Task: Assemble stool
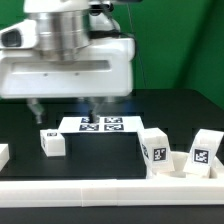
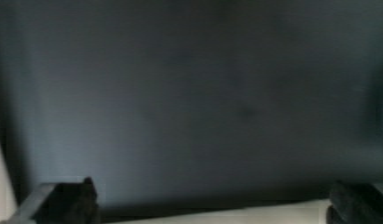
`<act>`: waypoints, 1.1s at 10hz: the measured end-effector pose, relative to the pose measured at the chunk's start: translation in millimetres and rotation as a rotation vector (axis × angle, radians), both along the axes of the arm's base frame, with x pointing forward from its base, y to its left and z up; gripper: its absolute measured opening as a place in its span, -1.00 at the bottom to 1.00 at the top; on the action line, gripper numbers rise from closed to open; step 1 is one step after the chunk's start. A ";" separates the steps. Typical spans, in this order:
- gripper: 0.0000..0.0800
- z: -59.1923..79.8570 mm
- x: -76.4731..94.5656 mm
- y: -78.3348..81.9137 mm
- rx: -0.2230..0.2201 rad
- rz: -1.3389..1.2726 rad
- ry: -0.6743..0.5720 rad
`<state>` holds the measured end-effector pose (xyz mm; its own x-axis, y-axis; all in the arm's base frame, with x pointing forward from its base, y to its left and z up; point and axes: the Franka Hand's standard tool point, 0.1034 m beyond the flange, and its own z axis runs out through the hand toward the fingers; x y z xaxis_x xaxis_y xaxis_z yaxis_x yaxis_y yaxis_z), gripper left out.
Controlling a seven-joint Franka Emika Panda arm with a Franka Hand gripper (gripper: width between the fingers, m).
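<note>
Pincer [image 1: 65, 112] is spread wide and holding nothing, just bare dark table [image 2: 188, 110] between the fingers [image 2: 63, 203], so loads of room. Marker board [image 1: 100, 124] lies right by its tips. 1 stool leg [image 1: 52, 142] stands near it, camera-side; 2nd leg [image 1: 155, 148] and 3rd leg [image 1: 203, 150] are well off to the exterior view's right, by the white rail [image 1: 100, 188]

I count three white blocky legs (black-and-white tags on their faces) one standing alone on the table [image 1: 175, 110], two standing in the round white seat: the lone leg [image 1: 52, 142] by the near edge toward the exterior view's left, the middle leg [image 1: 155, 150] and the corner leg [image 1: 203, 150] beside each other toward the near corner at the exterior view's right.
</note>
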<state>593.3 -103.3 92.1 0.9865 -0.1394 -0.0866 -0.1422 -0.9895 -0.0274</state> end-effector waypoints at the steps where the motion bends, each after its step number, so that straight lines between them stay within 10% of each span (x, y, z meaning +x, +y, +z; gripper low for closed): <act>1: 0.62 -0.6 -0.7 -11.3 -0.001 -0.018 0.000; 6: 0.62 -11.0 -2.7 -9.9 -0.022 0.006 0.004; 11: 0.62 -41.0 -45.7 -29.5 -0.013 0.044 0.054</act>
